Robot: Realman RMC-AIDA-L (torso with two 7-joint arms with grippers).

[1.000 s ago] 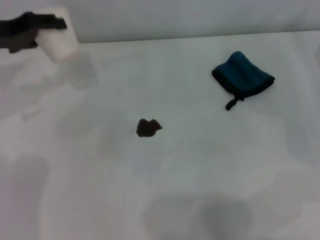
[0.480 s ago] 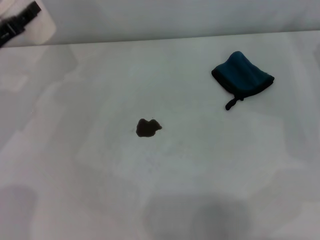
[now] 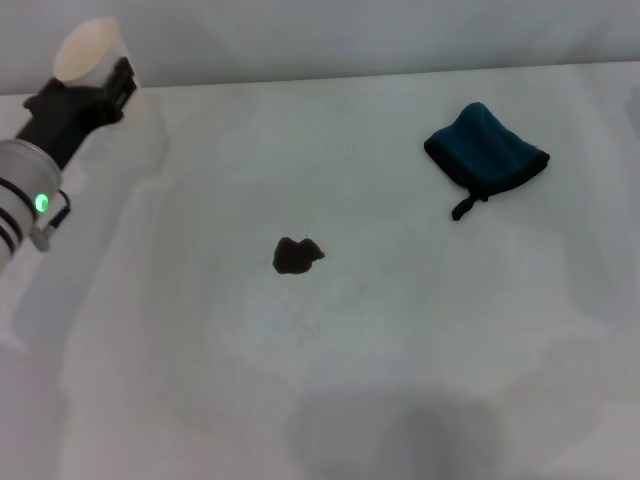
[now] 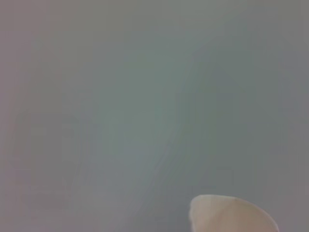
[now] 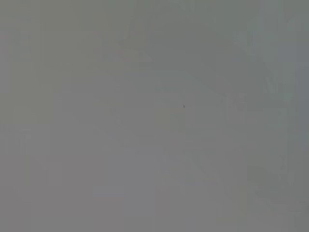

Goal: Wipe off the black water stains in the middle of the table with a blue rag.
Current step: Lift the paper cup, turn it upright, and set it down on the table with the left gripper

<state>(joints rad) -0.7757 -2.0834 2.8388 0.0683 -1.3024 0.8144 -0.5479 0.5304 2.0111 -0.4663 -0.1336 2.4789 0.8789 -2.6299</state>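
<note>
Rag (image 3: 487,148) lay untouched at far right of worktop (image 3: 400,330), stain (image 3: 296,255) mid-worktop, well apart. My left tool (image 3: 100,85) gripped a cup (image 3: 90,52) far left, out of the way.

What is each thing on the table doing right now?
black water stains: not wiped, lying on the table.
blue rag: folded, lying untouched at the far right, apart from the stains.
white cup: held tilted at the far left.
left pincer: shut on the white cup.
right pincer: not in view.
</note>
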